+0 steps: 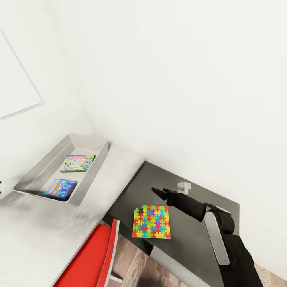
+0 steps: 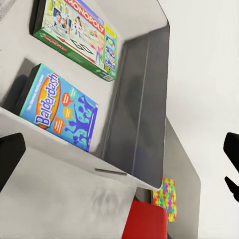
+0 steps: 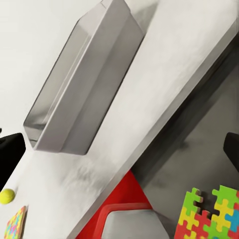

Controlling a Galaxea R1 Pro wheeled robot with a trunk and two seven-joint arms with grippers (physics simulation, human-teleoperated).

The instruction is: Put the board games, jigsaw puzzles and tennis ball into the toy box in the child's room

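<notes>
Up by the wall, the toy box (image 1: 93, 169) sits on the pale table (image 1: 36, 231) and holds two board games lying flat side by side: the Monopoly box (image 1: 77, 163) toward the wall and a blue Balderdash box (image 1: 60, 188) nearer the front rim. One jigsaw (image 1: 152, 221) lies flat on a dark lower surface (image 1: 191, 243) beside the table, well apart from the toy box, with a red chair (image 1: 93, 257) just below it. The right gripper (image 1: 158, 192) hangs above that dark surface near the jigsaw's far corner, not touching it, its fingers spread and empty. From the right wrist, the ball (image 3: 6, 196) rests on the table next to a second jigsaw (image 3: 15, 225). The left gripper (image 2: 119, 164) is spread wide over the table before the toy box, gripping nothing.
</notes>
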